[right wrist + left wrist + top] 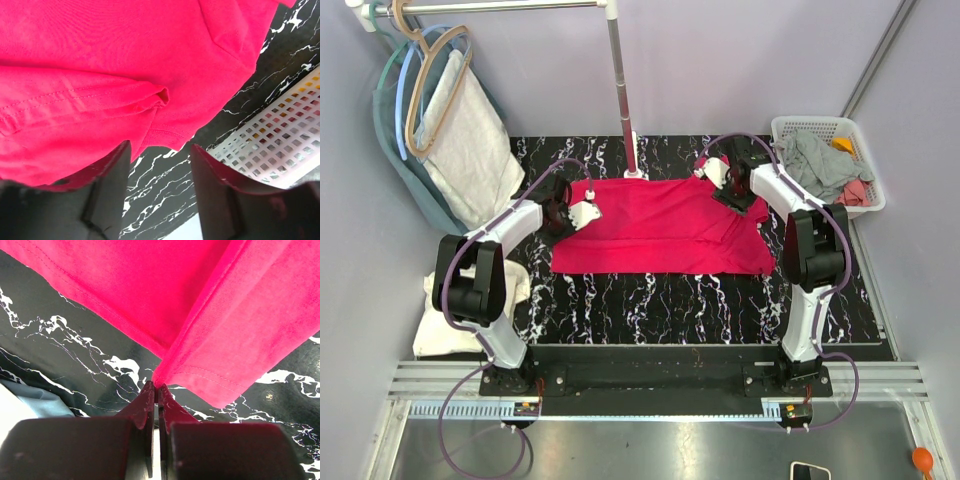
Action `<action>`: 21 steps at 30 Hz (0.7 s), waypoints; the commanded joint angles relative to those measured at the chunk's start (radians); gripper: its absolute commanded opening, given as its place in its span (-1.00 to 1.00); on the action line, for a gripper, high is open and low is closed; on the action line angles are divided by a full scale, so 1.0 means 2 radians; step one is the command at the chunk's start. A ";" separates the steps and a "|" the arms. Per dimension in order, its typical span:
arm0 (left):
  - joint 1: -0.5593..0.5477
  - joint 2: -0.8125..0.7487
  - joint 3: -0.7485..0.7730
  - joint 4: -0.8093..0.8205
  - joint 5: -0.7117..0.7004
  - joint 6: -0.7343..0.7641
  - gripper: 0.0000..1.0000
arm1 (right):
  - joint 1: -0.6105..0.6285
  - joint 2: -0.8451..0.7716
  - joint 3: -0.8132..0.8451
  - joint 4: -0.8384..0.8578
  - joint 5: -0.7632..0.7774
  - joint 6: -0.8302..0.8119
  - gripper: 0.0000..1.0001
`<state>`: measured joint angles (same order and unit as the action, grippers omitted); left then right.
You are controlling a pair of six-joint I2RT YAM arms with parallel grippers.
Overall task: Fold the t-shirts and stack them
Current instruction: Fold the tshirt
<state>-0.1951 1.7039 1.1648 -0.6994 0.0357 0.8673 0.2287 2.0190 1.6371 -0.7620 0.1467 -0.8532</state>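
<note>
The black marbled table (720,300) carries the crimson red t-shirt (660,230), spread flat across its middle between the two arms, its far edge near the foot of the rack pole (620,100). On the table's near left corner, beside the left arm, a cream-white t-shirt (445,325) lies folded. The white basket (790,128) at the far right holds a grey t-shirt (815,160) and a pink t-shirt (858,192). The left gripper (157,387) is clamped tight on the red shirt's left edge — cloth gathered to a point at its tips. The right gripper (160,150) stands about half open at the shirt's far right corner — nothing between its jaws
</note>
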 commanded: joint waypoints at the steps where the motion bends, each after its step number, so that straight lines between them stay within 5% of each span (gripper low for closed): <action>1: 0.002 -0.001 0.017 0.016 -0.008 -0.006 -1.00 | -0.002 -0.026 -0.014 0.024 0.012 0.017 0.24; 11: -0.001 -0.001 0.015 0.018 -0.012 -0.010 -1.00 | 0.027 -0.104 -0.079 -0.001 -0.069 0.059 0.23; 21: -0.008 0.006 0.026 0.021 -0.016 -0.016 -1.00 | 0.048 -0.088 -0.093 -0.005 -0.113 0.084 0.18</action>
<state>-0.2043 1.7107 1.1706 -0.6865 0.0143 0.8478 0.3172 1.8343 1.4513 -0.7639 -0.0284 -0.7170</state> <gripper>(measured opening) 0.016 0.597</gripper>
